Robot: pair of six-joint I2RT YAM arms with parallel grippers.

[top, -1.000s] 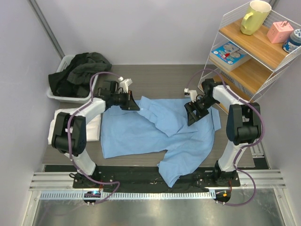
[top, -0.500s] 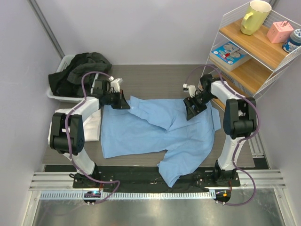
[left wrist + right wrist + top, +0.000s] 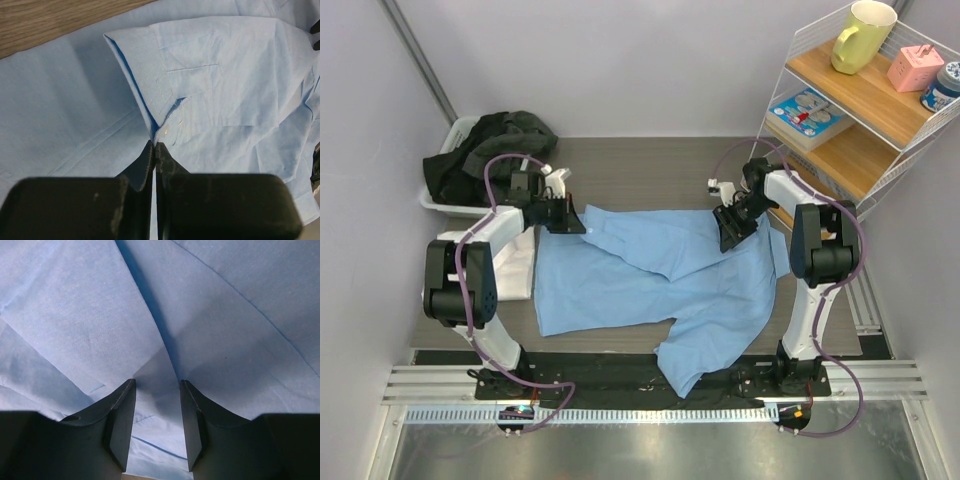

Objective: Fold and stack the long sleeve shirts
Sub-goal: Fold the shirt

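The light blue long sleeve shirt (image 3: 650, 285) lies spread across the table, one sleeve folded over its upper part. My left gripper (image 3: 577, 226) is shut on that sleeve's cuff (image 3: 150, 95), pinching the edge between its fingertips (image 3: 155, 146). At the shirt's upper right my right gripper (image 3: 728, 236) presses down on the cloth. Its jaws stand apart, with a raised fold of blue fabric (image 3: 160, 365) between them (image 3: 157, 386). A white shirt (image 3: 520, 262) lies at the left, beside the blue one and partly under my left arm.
A white bin (image 3: 450, 200) heaped with dark clothes (image 3: 490, 150) stands at the back left. A wire shelf (image 3: 860, 140) with a yellow mug (image 3: 860, 35), a pink box (image 3: 915, 68) and a book stands close behind my right arm. Bare wooden tabletop (image 3: 650, 170) lies behind the shirt.
My left gripper has pulled the cuff to the left, drawing the sleeve out across the shirt. My right gripper's jaws have narrowed around the fold, and that arm shifted slightly back.
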